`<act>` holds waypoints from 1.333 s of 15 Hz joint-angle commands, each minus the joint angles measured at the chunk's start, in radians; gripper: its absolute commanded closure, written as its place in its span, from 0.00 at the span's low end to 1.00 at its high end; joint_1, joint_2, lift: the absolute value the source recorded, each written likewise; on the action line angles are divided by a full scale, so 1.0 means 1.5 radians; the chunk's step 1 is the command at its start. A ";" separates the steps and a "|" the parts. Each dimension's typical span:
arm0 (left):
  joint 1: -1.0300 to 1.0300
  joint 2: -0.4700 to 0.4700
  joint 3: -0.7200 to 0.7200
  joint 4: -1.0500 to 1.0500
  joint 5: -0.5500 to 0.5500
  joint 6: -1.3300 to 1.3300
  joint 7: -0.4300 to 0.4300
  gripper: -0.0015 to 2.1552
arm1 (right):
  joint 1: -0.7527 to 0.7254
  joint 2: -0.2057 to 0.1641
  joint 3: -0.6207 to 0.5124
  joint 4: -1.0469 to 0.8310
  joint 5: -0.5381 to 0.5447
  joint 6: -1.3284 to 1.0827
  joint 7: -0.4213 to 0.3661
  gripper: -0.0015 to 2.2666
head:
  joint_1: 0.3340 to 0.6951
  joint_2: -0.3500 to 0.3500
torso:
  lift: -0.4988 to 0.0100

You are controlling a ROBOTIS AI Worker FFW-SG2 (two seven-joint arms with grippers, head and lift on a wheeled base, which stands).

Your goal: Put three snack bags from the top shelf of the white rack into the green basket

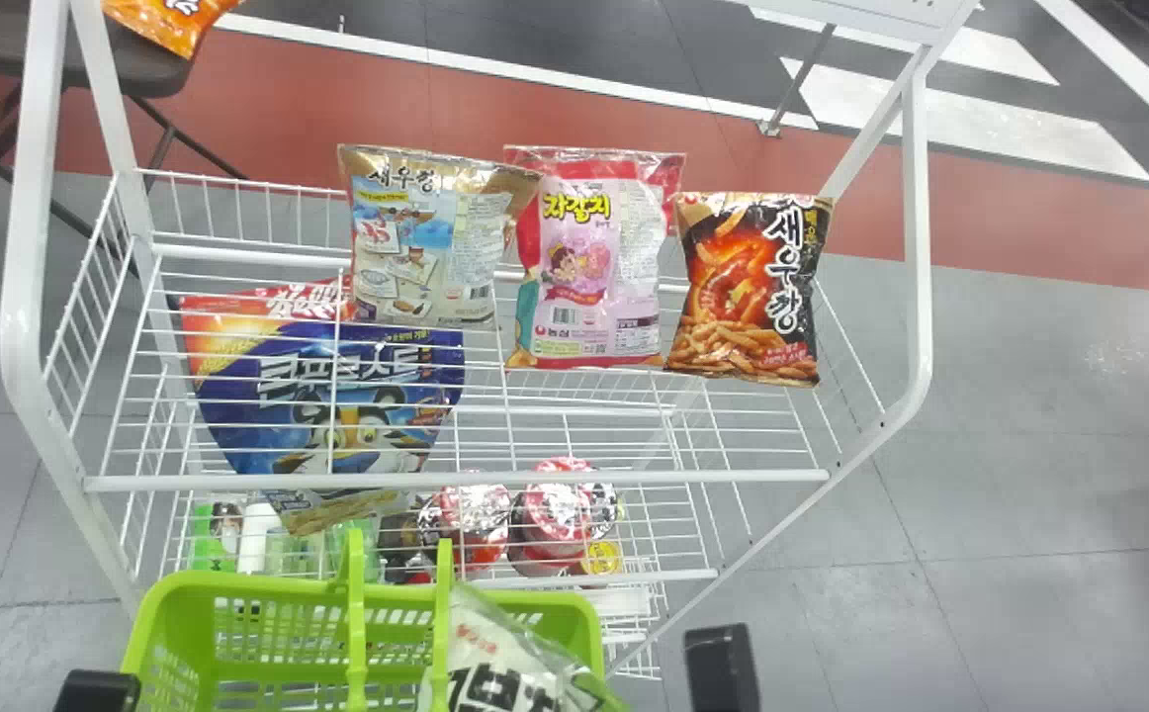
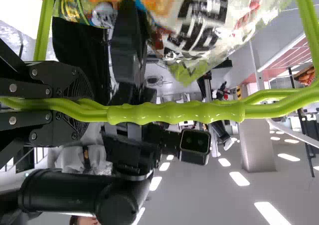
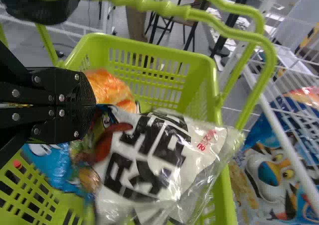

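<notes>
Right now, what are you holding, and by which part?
Right gripper: the white snack bag, by an edge. Left gripper: the basket, by its handle.

Left arm (image 1: 95,694) low, its jaws clamped; right arm (image 1: 723,667) also low, jaws pinched together.

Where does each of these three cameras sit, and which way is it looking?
Head view: on the robot's head, looking forward and down at the white rack and green basket; dark arm parts show at the bottom.
Left wrist view: on the left wrist, looking past the left claw along the basket's handle; black arm parts show beyond.
Right wrist view: on the right wrist, looking past the right claw into the basket.
Head and right wrist views share the blue bag on the rack.
</notes>
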 commanded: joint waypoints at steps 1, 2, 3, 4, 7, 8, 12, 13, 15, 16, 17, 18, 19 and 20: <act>0.002 0.000 -0.004 -0.001 0.000 0.005 0.000 0.99 | -0.034 -0.001 0.033 0.051 0.018 -0.037 -0.010 0.99 | 1.00 0.00 | 0.98; 0.003 0.001 -0.008 -0.001 0.000 0.005 0.000 0.99 | -0.059 -0.001 0.051 0.084 0.030 -0.041 -0.021 0.99 | 1.00 0.00 | 0.98; 0.004 0.001 -0.010 -0.001 -0.002 0.005 0.000 0.99 | -0.073 -0.001 0.074 0.115 0.060 -0.076 -0.029 0.99 | 1.00 0.00 | 0.98; 0.005 0.001 -0.013 -0.001 -0.003 0.005 0.001 0.99 | -0.082 -0.001 0.099 0.151 0.094 -0.158 -0.059 0.99 | 1.00 0.00 | 0.98; 0.005 0.001 -0.017 -0.002 -0.005 0.005 0.003 0.99 | -0.117 -0.002 0.126 0.241 0.105 -0.262 -0.073 0.99 | 1.00 0.00 | 0.98; 0.005 0.001 -0.017 -0.002 -0.005 0.005 0.005 0.99 | -0.115 -0.002 0.126 0.241 0.100 -0.264 -0.071 0.99 | 1.00 0.00 | 0.98; 0.004 0.001 -0.013 0.000 -0.005 0.005 0.005 0.99 | -0.040 -0.022 0.083 0.090 0.057 -0.143 -0.040 0.03 | 1.00 0.00 | 0.98; 0.003 0.001 -0.012 0.000 -0.005 0.005 0.005 0.99 | -0.019 -0.024 0.060 0.050 0.041 -0.088 -0.028 0.00 | 1.00 0.00 | 0.98; 0.001 0.000 -0.011 0.001 -0.005 0.005 0.005 0.99 | 0.005 -0.024 0.023 0.010 0.028 -0.019 -0.012 0.01 | 1.00 0.00 | 0.98; 0.001 0.000 -0.012 0.001 -0.005 0.005 0.006 0.99 | 0.009 -0.024 -0.006 0.009 0.011 -0.004 0.009 0.02 | 1.00 0.00 | 0.98; -0.001 0.000 -0.013 0.001 -0.005 0.005 0.007 0.99 | 0.011 -0.024 -0.028 0.008 -0.003 0.014 0.019 0.02 | 1.00 0.00 | 0.98; -0.003 0.000 -0.014 0.001 -0.005 0.005 0.009 0.99 | 0.013 -0.022 -0.050 0.005 -0.010 0.020 0.030 0.02 | 1.00 0.00 | 0.98; -0.004 0.000 -0.015 0.001 -0.005 0.005 0.010 0.99 | 0.014 -0.018 -0.072 0.002 -0.020 0.012 0.034 0.02 | 1.00 0.00 | 0.98; -0.004 0.000 -0.016 0.002 -0.005 0.005 0.011 0.99 | 0.014 -0.013 -0.092 0.002 -0.024 -0.027 0.032 0.02 | 1.00 0.00 | 0.98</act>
